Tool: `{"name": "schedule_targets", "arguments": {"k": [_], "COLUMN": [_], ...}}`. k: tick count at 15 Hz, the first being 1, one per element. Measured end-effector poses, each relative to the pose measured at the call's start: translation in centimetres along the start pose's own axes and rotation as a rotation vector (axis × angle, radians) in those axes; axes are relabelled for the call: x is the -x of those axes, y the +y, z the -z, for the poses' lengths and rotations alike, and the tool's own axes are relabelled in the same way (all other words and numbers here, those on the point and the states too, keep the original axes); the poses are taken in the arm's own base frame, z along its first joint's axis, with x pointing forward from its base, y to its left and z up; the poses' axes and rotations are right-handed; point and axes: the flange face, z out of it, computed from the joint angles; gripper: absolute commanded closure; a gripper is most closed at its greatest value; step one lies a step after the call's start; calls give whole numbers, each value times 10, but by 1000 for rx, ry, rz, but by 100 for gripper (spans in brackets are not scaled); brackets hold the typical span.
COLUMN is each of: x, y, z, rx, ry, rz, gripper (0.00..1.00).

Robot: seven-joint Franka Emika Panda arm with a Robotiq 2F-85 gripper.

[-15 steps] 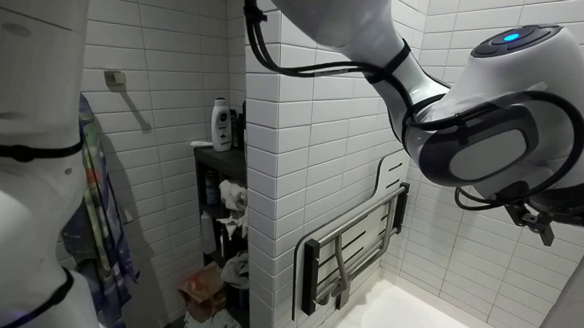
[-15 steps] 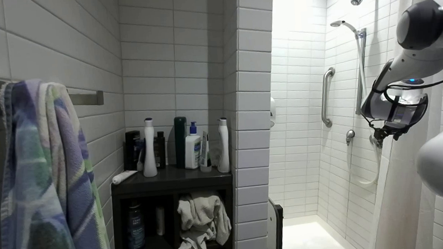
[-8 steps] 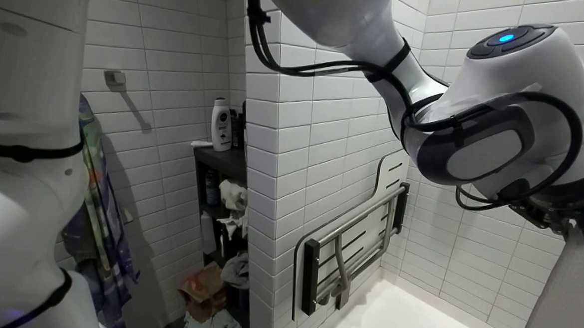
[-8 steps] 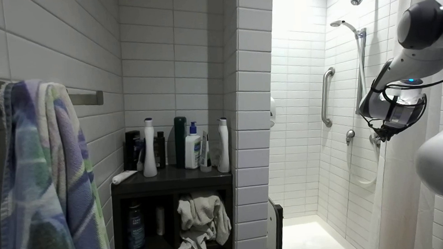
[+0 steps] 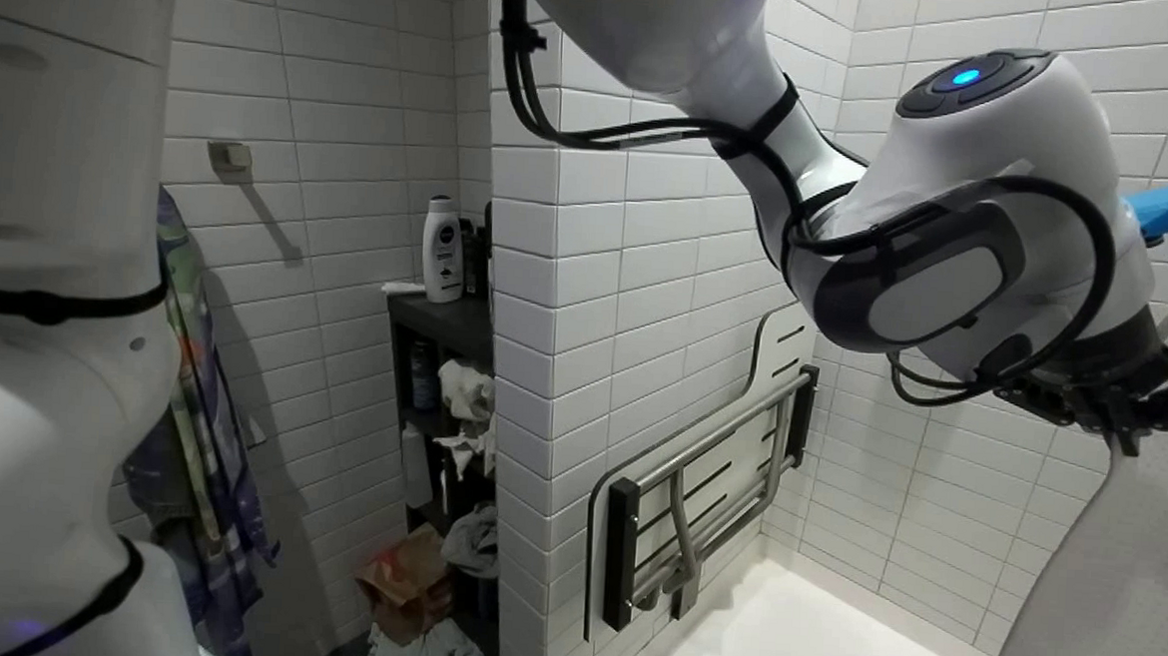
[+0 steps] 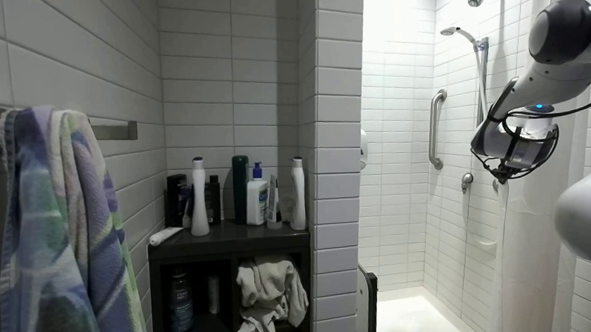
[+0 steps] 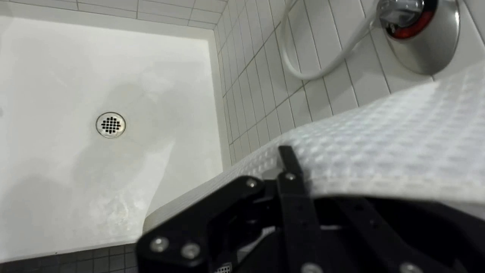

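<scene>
A white, waffle-textured shower curtain (image 7: 398, 148) drapes over my gripper (image 7: 291, 159) in the wrist view. One black finger shows against the cloth; the tip of its opposite finger is hidden behind the fabric. My jaws are together, with the curtain's edge pinched in them. In an exterior view the gripper (image 5: 1126, 441) points down at the right, and the curtain (image 5: 1110, 596) spreads out below and to the right of it. From farther off, the gripper (image 6: 501, 178) sits at the upper left edge of the curtain (image 6: 534, 254).
Below lies a white shower floor (image 7: 182, 76) with a round drain (image 7: 110, 124). A metal valve (image 7: 428, 49) and white hose (image 7: 316, 74) are on the tiled wall. A folded shower seat (image 5: 706, 484) hangs on the partition. Bottles stand on a dark shelf (image 6: 228, 245).
The jaws have shut on the curtain. The arm has since moved left and slightly up in both exterior views, drawing the curtain's edge with it.
</scene>
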Motion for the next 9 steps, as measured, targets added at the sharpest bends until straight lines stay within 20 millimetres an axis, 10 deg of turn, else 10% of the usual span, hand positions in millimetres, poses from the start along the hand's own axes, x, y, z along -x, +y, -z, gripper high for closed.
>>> {"name": "schedule_targets", "arguments": {"k": [9], "x": [78], "y": [113], "z": [56], "rx": [68], "ry": [-156], "rz": [504], "gripper": [100]}}
